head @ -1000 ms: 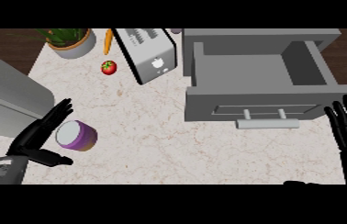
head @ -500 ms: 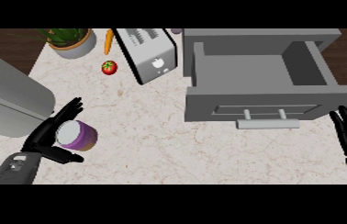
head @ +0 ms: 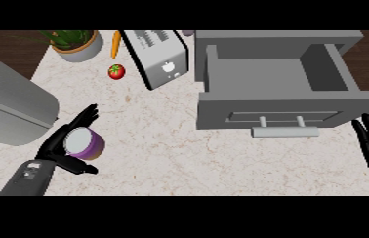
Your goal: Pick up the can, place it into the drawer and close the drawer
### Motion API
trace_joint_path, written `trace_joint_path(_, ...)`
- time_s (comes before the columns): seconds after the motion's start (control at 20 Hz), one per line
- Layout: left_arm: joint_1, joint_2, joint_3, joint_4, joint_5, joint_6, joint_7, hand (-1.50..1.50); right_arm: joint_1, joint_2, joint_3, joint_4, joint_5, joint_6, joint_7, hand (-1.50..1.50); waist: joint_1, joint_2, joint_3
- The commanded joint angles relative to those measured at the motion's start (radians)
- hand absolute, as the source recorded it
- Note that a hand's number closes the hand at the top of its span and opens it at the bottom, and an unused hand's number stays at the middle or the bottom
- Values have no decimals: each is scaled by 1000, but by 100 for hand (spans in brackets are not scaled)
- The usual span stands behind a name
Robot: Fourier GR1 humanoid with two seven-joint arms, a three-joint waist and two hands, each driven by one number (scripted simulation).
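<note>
Lower left of frame: left robot hand [head: 56, 148] curling around purple cylindrical can [head: 84, 144] on marble table [head: 187, 149]; lift, placing in open grey drawer [head: 277, 77], closing remain.

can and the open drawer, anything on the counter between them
Nothing: in the head view the marble counter is bare between the purple can, which the left hand cups, and the open drawer.

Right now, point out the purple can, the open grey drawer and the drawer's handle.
Purple can [head: 92, 147]: head view, its purple side wall.
Open grey drawer [head: 267, 108]: head view, front panel.
Drawer's handle [head: 284, 131]: head view, bar's middle.
</note>
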Motion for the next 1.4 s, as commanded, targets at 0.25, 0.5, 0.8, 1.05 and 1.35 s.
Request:
trace_joint_path(0.25, -49, -8, -8, -4, 30, -141, -42, 150, 8, 23, 6, 27, 19, 3, -46, -150, 0, 1, 0)
trace_joint_path(0.5, -17, -42, -29, -122, 69, -186, 41, 150, -45, 1, -24, 45, -2, -10, -12, -150, 21, -6, 2)
trace_joint_path(0.8, 16, -91, -46, -143, 98, -200, 37, 150, 38, -16, -76, -9, -69, 37, -16, -150, 8, -4, 1)
trace_joint_path(1.05, 50, -123, 40, -322, 232, -75, 220, 150, 44, 13, -38, -21, -29, 26, -15, -150, 25, -8, 3)
trace_joint_path(1.35, 16, -230, 194, -363, 313, 341, 310, 150, 41, 5, -84, -1, -68, 26, -34, -150, 24, -9, 3)
